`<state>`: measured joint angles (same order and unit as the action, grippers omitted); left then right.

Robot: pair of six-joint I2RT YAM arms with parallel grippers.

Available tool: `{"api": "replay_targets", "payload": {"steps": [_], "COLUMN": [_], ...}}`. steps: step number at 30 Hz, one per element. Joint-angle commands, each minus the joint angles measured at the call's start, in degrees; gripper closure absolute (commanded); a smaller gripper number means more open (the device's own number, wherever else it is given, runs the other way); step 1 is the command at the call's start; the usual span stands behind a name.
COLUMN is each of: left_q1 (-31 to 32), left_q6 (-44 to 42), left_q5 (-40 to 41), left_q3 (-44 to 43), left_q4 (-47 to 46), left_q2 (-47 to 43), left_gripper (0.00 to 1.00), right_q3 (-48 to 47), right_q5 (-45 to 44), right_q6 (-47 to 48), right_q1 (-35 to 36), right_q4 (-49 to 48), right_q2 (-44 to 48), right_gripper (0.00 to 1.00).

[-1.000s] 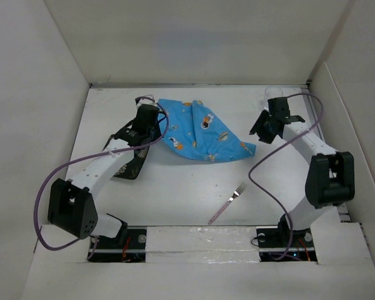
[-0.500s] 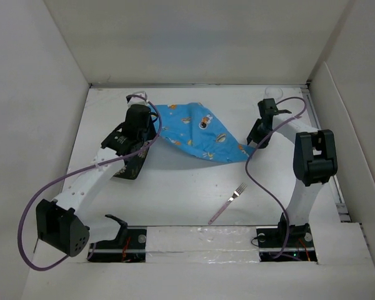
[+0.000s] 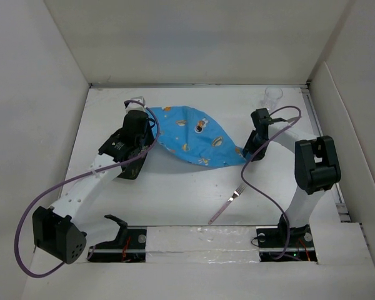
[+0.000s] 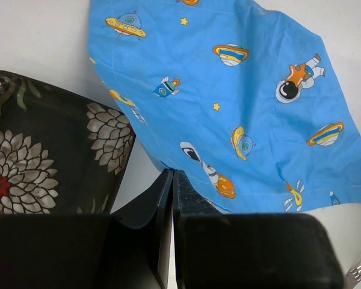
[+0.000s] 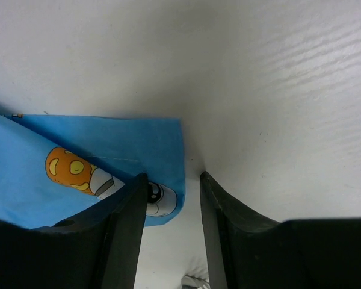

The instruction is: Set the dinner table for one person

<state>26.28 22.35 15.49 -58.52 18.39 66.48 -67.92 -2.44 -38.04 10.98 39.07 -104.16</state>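
Placemat (image 3: 194, 136) is partly lifted off the plain, matte white dinner table (image 3: 175, 184).

I see placemat (image 3: 197, 134) soft matt printed cloth | dinner table (image 3: 175, 187) matt white, faintly grained up close | plate (image 4: 42, 156) dark, smooth | fork (image 3: 228, 201) shiny metal head | glass (image 3: 273, 95) clear | right gripper (image 5: 171, 180), 2 fingers (image 5: 129, 241) matt black plastic

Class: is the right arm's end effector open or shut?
Open. The right end effector has its fingers apart, with table showing between them; the placemat corner lies in the gap, unpinched.
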Motion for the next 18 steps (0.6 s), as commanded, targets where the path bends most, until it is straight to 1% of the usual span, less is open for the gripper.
{"api": "replay_targets", "payload": {"steps": [1,3,5,6,8,9,13,14,18], "left_q1": [0.1,0.1,0.1,0.1,0.1,0.1,0.1,0.1,0.1], "left_q6": [-0.3,-0.4,-0.6,-0.6,-0.8,-1.0,-1.7,-1.9,-2.1], "left_q5": [0.1,0.1,0.2,0.3,0.9,1.0,2.3,2.6,2.6], "left_q3": [0.2,-0.2,-0.8,-1.0,-1.3,-1.3,-2.9,-3.3,-4.8], "left_q4": [-1.1,-0.8,-0.7,-0.6,-0.6,-0.8,-1.0,-1.2,-1.0], "left_q2": [-2.1,-2.3,-2.4,-2.3,-2.3,-2.2,-1.6,-1.2,-0.2], "left_gripper": [1.0,1.0,1.0,1.0,1.0,1.0,1.0,1.0,1.0], "right_q3": [1.0,0.9,-0.4,-0.7,-1.3,-1.4,-0.5,-0.4,-0.4], "right_q5": [1.0,1.6,2.0,2.0,2.0,1.9,1.9,3.6,4.3], "right_q6": [-0.6,-0.6,-0.5,-0.4,-0.3,-0.3,-0.5,-0.4,-0.2], "right_q1": [-0.3,-1.1,-2.0,-2.5,-2.5,-2.5,-2.5,-2.5,-2.5], "right_q4": [-1.1,-1.8,-1.9,-1.8,-1.6,-1.7,-3.4,-3.6,-4.4], "right_q2": [-0.4,-1.3,-1.9,-2.3,-2.9,-2.9,-1.9,-1.8,-1.0], "right_gripper": [0.57,0.63,0.67,0.73,0.82,0.88,1.0,1.0,0.99]}}
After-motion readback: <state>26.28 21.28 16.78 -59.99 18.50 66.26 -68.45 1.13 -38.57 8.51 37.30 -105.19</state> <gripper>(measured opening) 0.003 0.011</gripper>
